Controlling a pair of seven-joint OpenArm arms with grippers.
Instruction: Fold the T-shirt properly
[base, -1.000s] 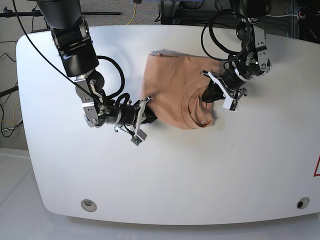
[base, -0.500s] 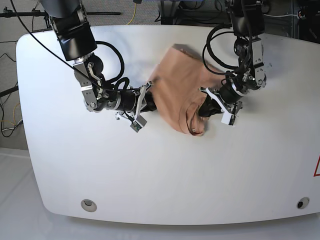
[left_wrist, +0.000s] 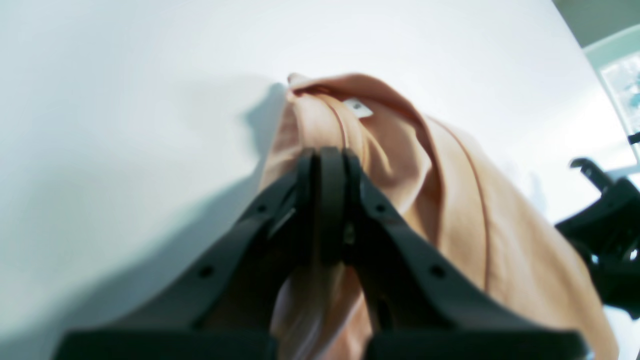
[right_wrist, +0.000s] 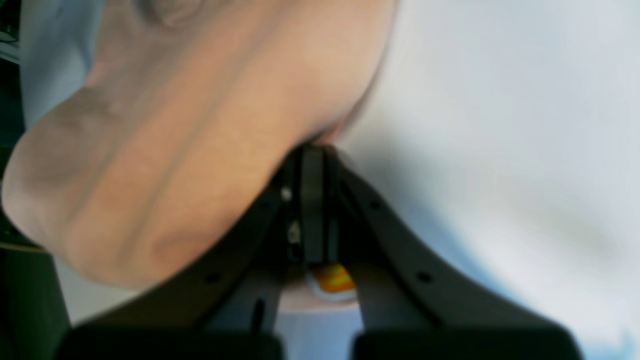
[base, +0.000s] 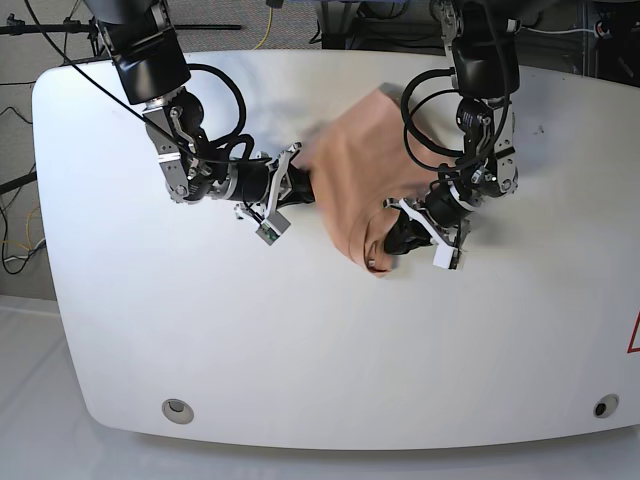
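The left hand (base: 398, 236) is clamped tight on a bunched fold of the soft peach-pink cotton T-shirt (base: 355, 190), its black fingers (left_wrist: 320, 200) pressed together with cloth between them near the collar tag. The right hand (base: 297, 188) pinches the opposite edge, its fingers (right_wrist: 312, 200) likewise closed on fabric. Between the two, the T-shirt hangs crumpled over the middle of the white rounded surface (base: 300, 340).
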